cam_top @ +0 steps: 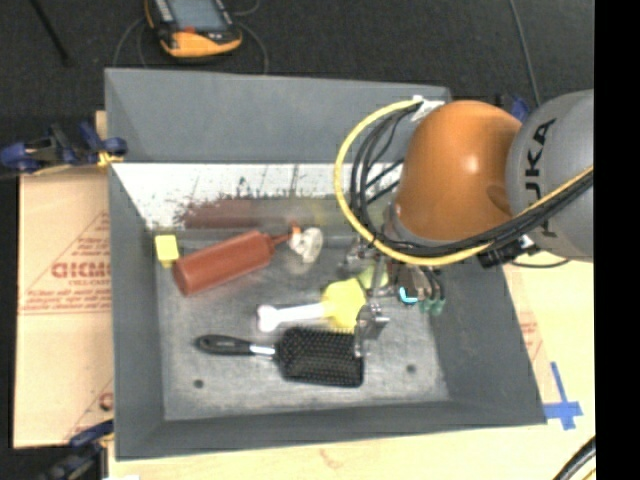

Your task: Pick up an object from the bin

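Note:
My gripper [372, 320] hangs low in the right middle of the bin, under the orange dome. It is right beside the yellow head of a white-handled tool [338, 305], which lies just to its left; I cannot tell whether they touch. A black hairbrush [318, 356] lies just below and left of the gripper, with its handle pointing left. Nothing shows held in the gripper.
A red bottle [224, 260] lies tilted at the back left, with a small yellow block [166, 247] by its left end. A small white piece [307, 242] sits near the bottle's tip. The arm and its cables cover the bin's right back part.

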### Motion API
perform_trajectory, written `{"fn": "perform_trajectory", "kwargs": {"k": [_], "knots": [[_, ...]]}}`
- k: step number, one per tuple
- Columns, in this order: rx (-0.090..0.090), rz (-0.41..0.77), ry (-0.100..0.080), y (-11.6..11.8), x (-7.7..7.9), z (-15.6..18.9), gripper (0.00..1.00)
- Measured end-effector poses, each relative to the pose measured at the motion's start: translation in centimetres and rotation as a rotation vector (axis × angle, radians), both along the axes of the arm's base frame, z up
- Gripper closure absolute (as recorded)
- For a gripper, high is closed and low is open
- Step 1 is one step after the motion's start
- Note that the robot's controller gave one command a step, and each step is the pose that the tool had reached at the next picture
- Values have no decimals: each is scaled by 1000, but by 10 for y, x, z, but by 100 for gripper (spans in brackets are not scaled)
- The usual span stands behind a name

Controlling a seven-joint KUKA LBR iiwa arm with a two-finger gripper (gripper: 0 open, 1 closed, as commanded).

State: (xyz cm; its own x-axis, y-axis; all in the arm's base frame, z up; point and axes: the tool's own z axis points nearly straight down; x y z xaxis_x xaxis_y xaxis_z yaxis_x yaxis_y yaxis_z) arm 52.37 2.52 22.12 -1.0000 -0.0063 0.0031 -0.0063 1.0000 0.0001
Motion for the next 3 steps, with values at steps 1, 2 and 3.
{"fn": "perform_trajectory", "kwargs": {"k": [1,2,3], "knots": [[0,-1,-5,0,1,3,0],[-1,63,-13,3,-1,-24,0],[-1,148,-12,6,1,-82,0]]}}
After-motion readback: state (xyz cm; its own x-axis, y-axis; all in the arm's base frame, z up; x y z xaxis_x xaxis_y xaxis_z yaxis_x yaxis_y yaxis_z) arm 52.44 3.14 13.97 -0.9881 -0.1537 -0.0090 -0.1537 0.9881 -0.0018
